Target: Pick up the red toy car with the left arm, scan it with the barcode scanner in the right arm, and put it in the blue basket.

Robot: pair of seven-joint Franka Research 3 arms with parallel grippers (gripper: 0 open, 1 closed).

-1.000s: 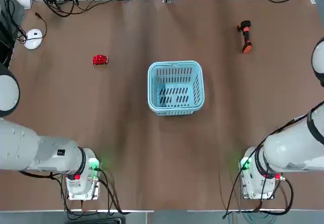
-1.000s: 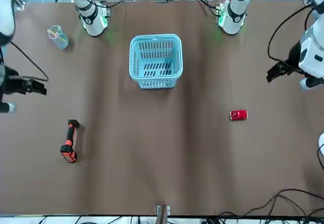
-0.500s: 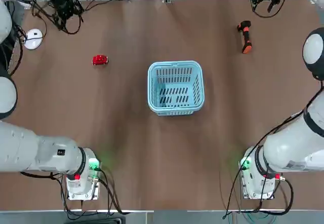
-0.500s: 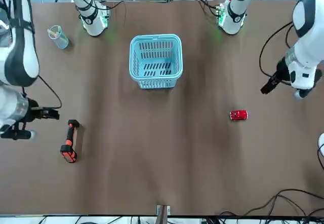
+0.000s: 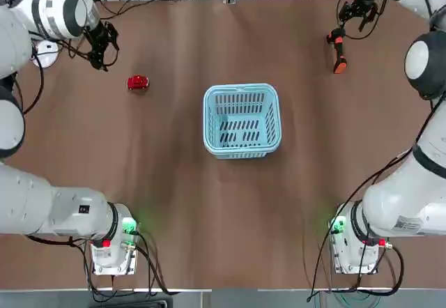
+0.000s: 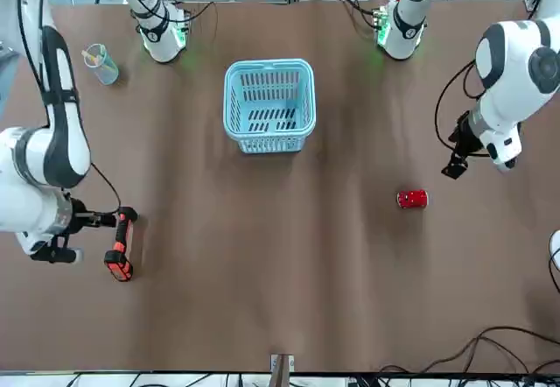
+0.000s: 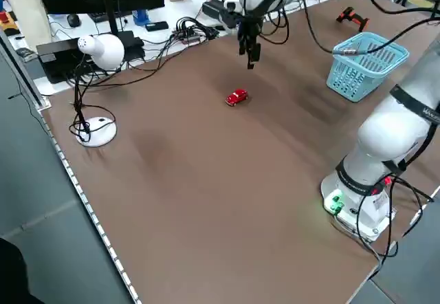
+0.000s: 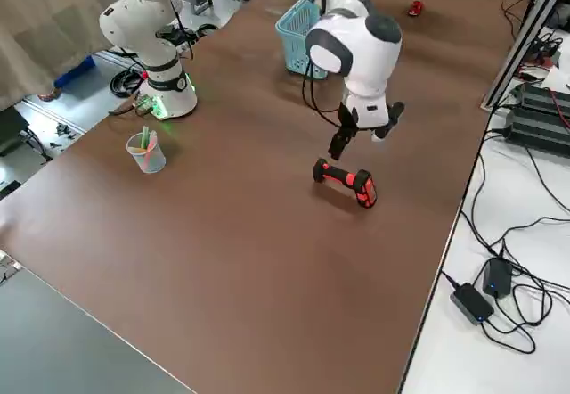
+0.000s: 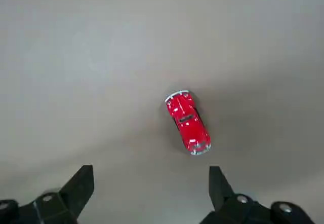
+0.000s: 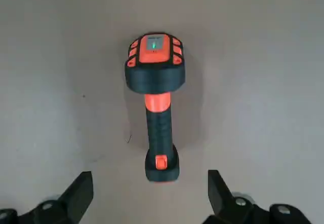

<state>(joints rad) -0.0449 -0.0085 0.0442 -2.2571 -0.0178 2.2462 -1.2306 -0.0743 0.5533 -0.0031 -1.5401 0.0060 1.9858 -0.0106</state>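
So right now the tiny glossy red toy car (image 5: 138,83) is sitting on the brown table (image 5: 174,175) over on the robot's far left, well apart from the light blue plastic lattice basket (image 5: 242,120) in the middle, which looks empty. The left gripper (image 5: 102,46) hovers just beside the car on its far-left side, fingers spread wide apart and nothing between them; in the left wrist view the car (image 9: 188,122) lies a bit ahead of the open fingertips and angled to them, so I'd guess the wrist needs a small turn before going down. Handling-wise I'd bet it's light, hard and rigid, with a shiny painted shell that could be slippery, plus wheels that might let it roll off if nudged. Best bet is probably pinching across the two long sides at mid-body, low near the doors, not over the sloped roof. Over on the far right, the right gripper (image 5: 357,13) hangs above the pistol-shaped black and orange barcode scanner (image 5: 338,50), jaws also wide and empty. The scanner (image 10: 155,100) lies flat; its ribbed handle looks like the spot to grab, and it seems stiff and chunkier. No readable brand or writing anywhere, just a small green light on the scanner head.
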